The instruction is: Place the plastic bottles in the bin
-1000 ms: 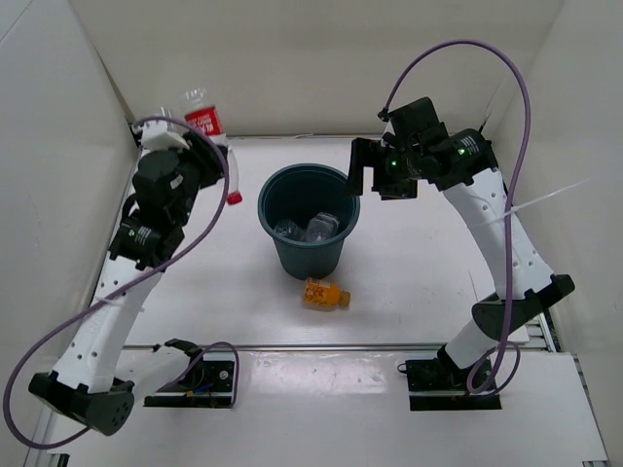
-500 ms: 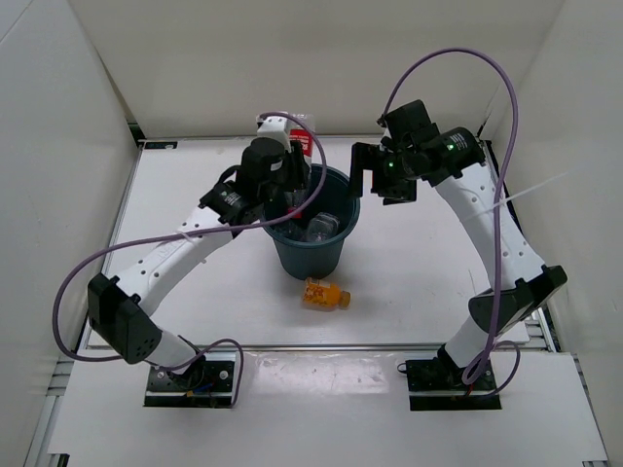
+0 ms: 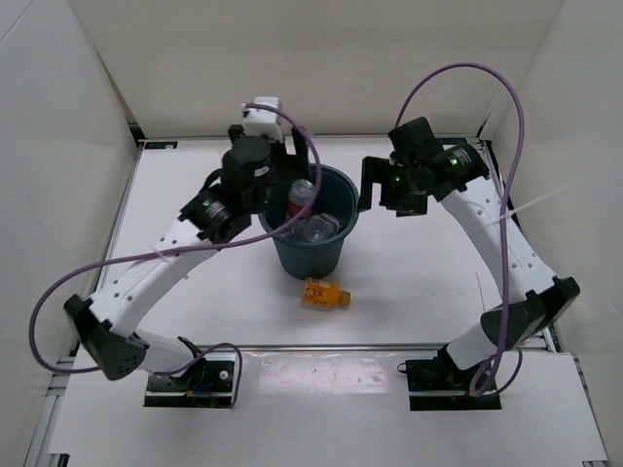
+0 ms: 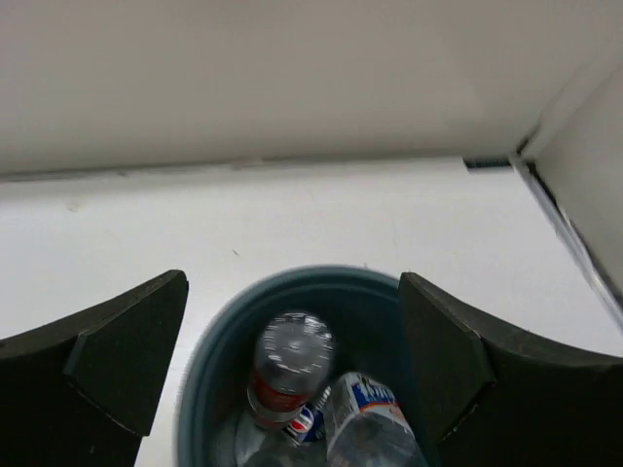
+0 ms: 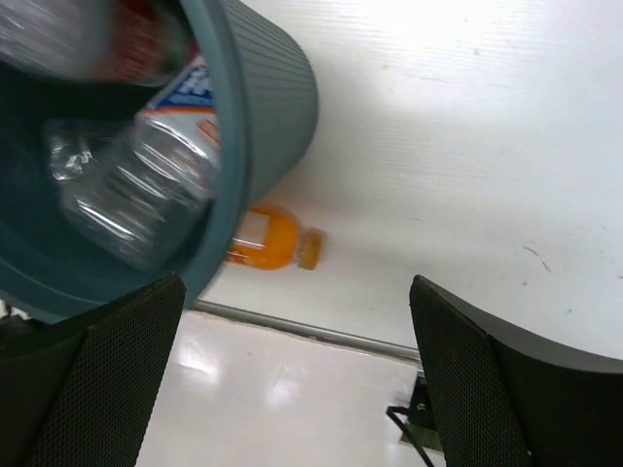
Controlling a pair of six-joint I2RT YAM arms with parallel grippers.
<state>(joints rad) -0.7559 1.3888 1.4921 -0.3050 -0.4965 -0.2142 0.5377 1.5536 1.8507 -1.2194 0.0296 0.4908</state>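
The dark blue-grey bin [image 3: 311,255] stands mid-table. Inside it a red-labelled plastic bottle [image 3: 301,195] leans against the left wall, blurred, on top of clear bottles [image 3: 321,230]. Directly above, my left gripper [image 3: 288,177] is open and holds nothing. The left wrist view looks down between its fingers [image 4: 117,350] into the bin [image 4: 292,273], at the red-labelled bottle [image 4: 287,375] and a clear bottle with a blue-white label [image 4: 365,418]. My right gripper [image 3: 374,187] hangs open and empty beside the bin's right rim. A stubby orange bottle [image 3: 324,294] lies in front of the bin.
The right wrist view shows the bin's smooth wall [image 5: 273,97], the orange bottle [image 5: 268,238] on its side behind it and the table's metal front rail [image 5: 321,336]. White walls close off the back and both sides.
My left arm swung from the far left corner to above the bin, carrying the red-labelled bottle. Its jaws opened and the bottle dropped into the bin. The right arm barely shifted.
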